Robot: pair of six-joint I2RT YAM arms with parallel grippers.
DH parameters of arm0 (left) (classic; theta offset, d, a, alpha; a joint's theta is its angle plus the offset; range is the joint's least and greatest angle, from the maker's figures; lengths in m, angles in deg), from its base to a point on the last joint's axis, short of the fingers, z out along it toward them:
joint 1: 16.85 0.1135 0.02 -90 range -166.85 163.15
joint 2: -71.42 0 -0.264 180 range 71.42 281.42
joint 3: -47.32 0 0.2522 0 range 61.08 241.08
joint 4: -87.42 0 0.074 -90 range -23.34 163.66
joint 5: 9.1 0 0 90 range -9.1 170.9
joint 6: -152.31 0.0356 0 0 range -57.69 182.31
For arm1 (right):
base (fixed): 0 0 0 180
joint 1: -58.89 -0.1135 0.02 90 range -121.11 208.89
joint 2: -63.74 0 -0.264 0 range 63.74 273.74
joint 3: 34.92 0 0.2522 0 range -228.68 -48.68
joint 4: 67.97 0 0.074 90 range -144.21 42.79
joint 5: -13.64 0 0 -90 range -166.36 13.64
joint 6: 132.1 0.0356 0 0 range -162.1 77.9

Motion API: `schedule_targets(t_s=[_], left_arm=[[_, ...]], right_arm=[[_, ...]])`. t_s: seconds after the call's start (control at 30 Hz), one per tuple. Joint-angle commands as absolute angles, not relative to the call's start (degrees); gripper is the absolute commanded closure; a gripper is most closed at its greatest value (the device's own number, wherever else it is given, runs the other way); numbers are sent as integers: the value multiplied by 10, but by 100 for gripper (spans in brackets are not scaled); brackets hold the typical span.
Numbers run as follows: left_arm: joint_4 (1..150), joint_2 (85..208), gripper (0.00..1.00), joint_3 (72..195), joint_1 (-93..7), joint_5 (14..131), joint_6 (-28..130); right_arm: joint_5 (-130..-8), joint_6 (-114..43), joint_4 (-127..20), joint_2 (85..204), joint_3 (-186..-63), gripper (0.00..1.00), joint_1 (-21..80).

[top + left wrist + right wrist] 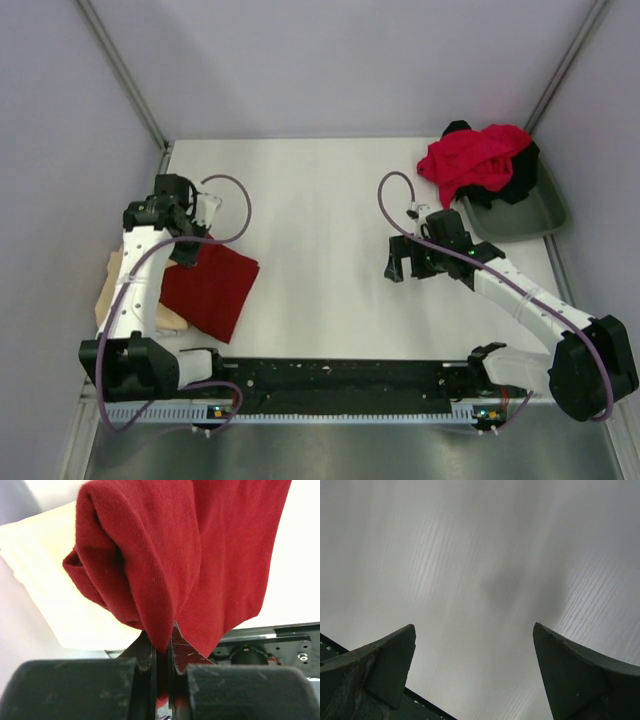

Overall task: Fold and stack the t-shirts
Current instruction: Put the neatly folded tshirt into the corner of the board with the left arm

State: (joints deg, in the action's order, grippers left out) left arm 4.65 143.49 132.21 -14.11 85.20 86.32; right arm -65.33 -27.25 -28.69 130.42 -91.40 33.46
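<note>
Near the left edge of the tabletop (pixel 320 200), the left gripper (pixel 162 647) pinches the folded maroon shirt (pixel 200 555); the right gripper (pixel 474 630) hangs wide open above the tabletop.

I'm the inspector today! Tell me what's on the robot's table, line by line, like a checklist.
Surface: white table.
Job's things: maroon shirt folded, by the beige shirt; bright red shirt and black shirt bunched on the tray.
Clutter: nothing seen.
Grippers: left tool shut on maroon shirt; right tool open, empty.
Cables: purple cables loop off both wrists.
Surroundings: pale walls.
</note>
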Motion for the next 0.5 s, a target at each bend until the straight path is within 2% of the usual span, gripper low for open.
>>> schedule_targets(t_s=[0.0,0.47], left_arm=[[22,1406,100,1376,-135,919,888],[-14,1403,100,1483,-108,998,934]], right_arm=[[-665,-288,-288,1293,-904,1,338],[-680,-316,-281,1289,-902,1,338]])
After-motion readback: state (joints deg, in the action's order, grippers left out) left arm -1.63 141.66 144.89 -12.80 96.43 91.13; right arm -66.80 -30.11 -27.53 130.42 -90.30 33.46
